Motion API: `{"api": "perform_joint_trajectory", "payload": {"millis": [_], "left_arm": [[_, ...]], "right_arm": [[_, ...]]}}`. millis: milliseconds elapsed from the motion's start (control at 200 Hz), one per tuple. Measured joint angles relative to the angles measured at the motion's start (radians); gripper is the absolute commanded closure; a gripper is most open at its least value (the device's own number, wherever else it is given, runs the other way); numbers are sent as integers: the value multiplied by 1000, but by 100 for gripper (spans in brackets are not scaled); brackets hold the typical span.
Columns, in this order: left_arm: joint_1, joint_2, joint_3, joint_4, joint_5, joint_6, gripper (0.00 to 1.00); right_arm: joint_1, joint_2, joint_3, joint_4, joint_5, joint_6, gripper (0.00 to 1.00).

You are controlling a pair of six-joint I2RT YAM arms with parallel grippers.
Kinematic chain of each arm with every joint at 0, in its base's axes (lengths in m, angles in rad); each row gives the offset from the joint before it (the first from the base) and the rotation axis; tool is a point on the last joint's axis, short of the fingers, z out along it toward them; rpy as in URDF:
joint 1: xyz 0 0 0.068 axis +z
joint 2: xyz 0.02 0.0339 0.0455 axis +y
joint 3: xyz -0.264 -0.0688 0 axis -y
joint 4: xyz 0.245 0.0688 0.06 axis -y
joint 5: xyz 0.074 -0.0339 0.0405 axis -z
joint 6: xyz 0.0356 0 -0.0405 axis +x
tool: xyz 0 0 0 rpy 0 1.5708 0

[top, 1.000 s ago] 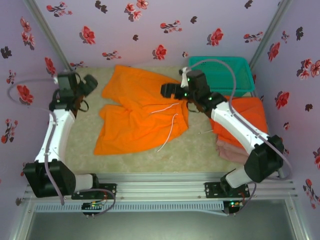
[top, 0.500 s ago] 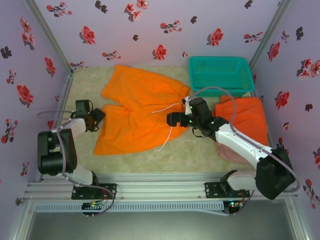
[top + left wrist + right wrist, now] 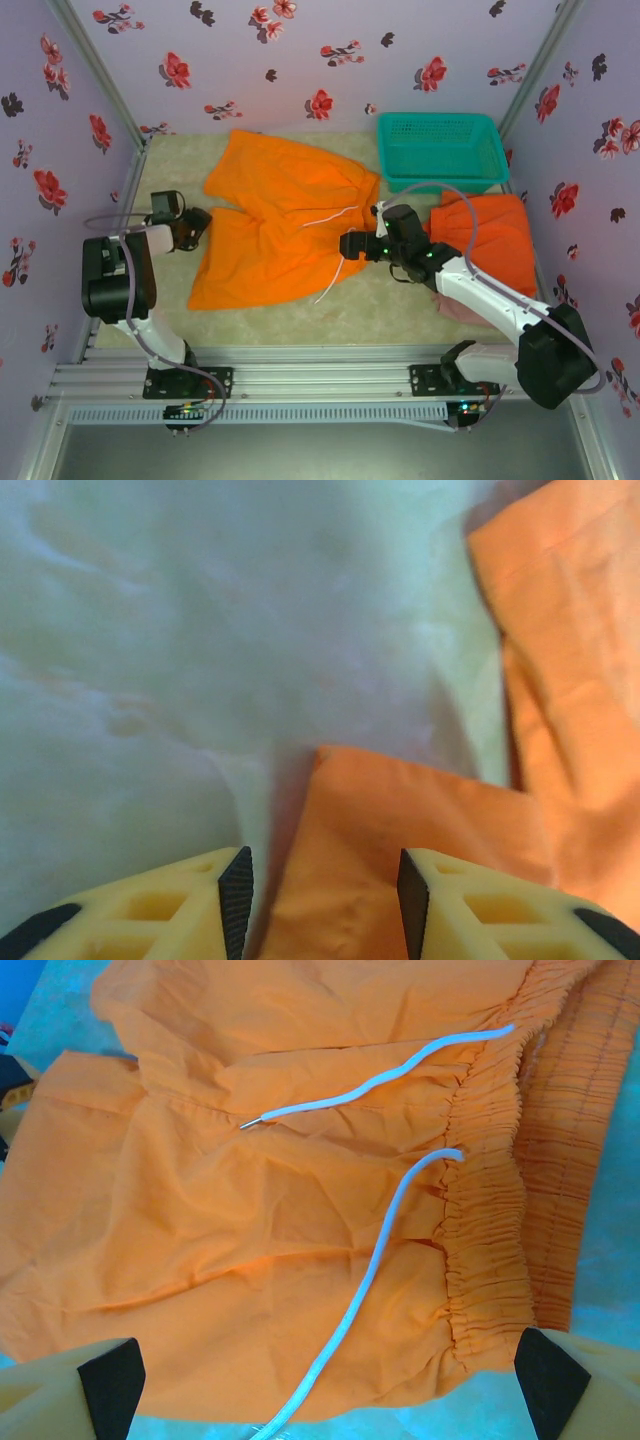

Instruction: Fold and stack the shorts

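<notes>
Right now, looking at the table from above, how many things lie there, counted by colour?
Orange shorts: 2 (one spread flat, one folded)
Pink-beige shorts: 1
Teal basket: 1
Total: 4

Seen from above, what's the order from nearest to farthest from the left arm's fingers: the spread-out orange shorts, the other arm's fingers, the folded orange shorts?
From the left fingers:
1. spread-out orange shorts, right beside them, at the cloth's left edge.
2. right fingers, mid-table by the waistband.
3. folded orange shorts, far right.
</notes>
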Motion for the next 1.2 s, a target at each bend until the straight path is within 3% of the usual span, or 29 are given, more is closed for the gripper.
{"api": "perform_joint_trajectory", "payload": {"millis": [315, 470, 700, 1105, 1200], "left_arm": [[-8, 0, 42, -3, 43, -23, 67], [-9, 5, 42, -42, 36, -21, 66], [-9, -19, 42, -136, -50, 25, 56], [-53, -20, 62, -178, -50, 46, 56], [-60, 7, 70, -181, -45, 46, 60]], "right_arm": [[0, 0, -13, -1, 21, 0, 3], [0, 0, -17, -1, 29, 0, 3], [0, -2, -32, -2, 43, -1, 2], [0, -5, -43, -1, 43, -1, 2], [0, -9, -43, -2, 47, -1, 2]]}}
